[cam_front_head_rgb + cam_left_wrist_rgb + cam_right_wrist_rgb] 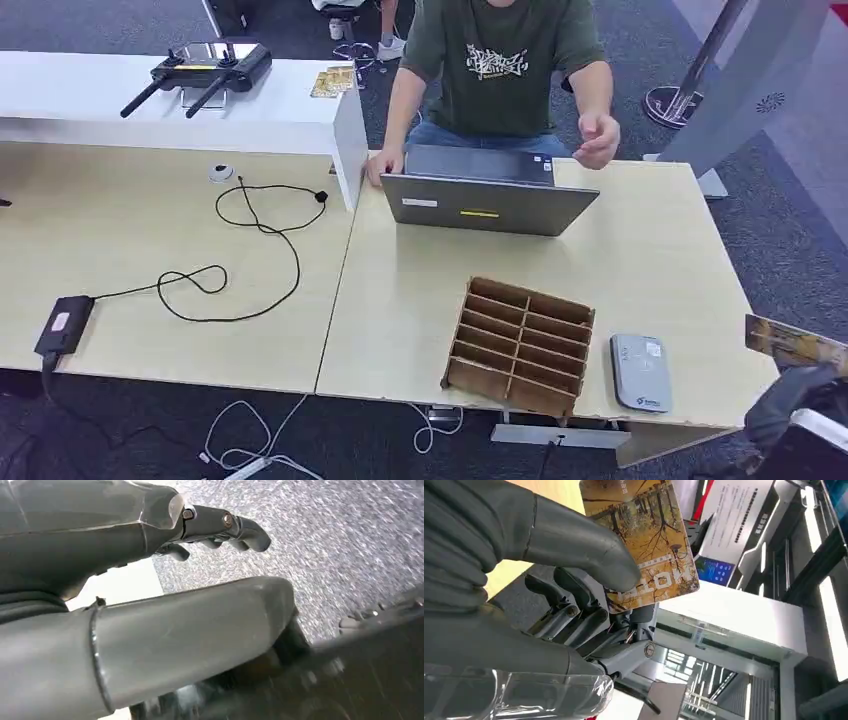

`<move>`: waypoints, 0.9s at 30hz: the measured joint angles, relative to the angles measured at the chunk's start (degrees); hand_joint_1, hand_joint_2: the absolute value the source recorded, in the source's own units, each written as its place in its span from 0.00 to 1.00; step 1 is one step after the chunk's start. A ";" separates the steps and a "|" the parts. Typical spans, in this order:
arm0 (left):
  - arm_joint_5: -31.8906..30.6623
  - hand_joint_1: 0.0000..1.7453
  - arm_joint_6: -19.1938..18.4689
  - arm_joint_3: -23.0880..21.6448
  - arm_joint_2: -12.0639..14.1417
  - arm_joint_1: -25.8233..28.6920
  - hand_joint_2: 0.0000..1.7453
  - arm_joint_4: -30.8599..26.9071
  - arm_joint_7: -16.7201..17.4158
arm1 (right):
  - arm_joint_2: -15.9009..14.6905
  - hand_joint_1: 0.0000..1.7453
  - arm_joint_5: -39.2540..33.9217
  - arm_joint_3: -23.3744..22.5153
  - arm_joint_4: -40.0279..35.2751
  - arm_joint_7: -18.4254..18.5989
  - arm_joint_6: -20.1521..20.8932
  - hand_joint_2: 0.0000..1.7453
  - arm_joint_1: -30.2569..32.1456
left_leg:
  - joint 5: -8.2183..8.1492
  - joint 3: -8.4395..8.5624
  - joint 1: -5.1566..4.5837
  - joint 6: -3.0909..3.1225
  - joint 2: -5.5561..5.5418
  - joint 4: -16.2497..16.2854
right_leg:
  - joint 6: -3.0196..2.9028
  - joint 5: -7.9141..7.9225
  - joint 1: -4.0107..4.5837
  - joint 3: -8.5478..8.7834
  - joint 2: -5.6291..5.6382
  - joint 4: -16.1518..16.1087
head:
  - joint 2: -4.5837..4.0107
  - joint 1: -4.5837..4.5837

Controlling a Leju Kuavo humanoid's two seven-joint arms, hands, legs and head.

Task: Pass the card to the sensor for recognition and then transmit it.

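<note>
With your right robot hand pinching the card just beside the reader at the surface edge, you hold it up, not yet over the reader; left robot hand hangs open, holding nothing.

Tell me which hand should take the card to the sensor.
Right. The right hand already holds the card, beside the grey sensor at the table's right end. The left hand hangs over the floor.

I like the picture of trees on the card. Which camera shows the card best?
The right wrist view. The card is close up there, pinched under the right hand's thumb, so the autumn trees and lettering are clear. The head view catches it small and edge-on at the picture's right side.
</note>
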 joint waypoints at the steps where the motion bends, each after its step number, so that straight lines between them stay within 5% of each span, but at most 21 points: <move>1: -0.02 0.00 -0.09 0.11 0.13 -0.02 0.00 0.07 0.04 | 0.00 1.00 0.18 -0.09 0.00 -0.20 0.00 1.00 -0.14 | 0.00 0.00 0.00 0.00 0.00 0.00 | 0.00 0.00 0.00 0.00 0.00 0.00 | 0.00 0.02; 27: -2.62 0.00 -2.27 0.83 0.90 -0.74 0.00 0.22 0.55 | 5.44 1.00 24.96 -6.05 5.83 -9.84 -0.02 1.00 -12.78 | 0.02 -0.01 0.00 -0.03 0.00 0.00 | 0.00 0.01 0.00 0.02 0.01 0.05 | 0.00 0.02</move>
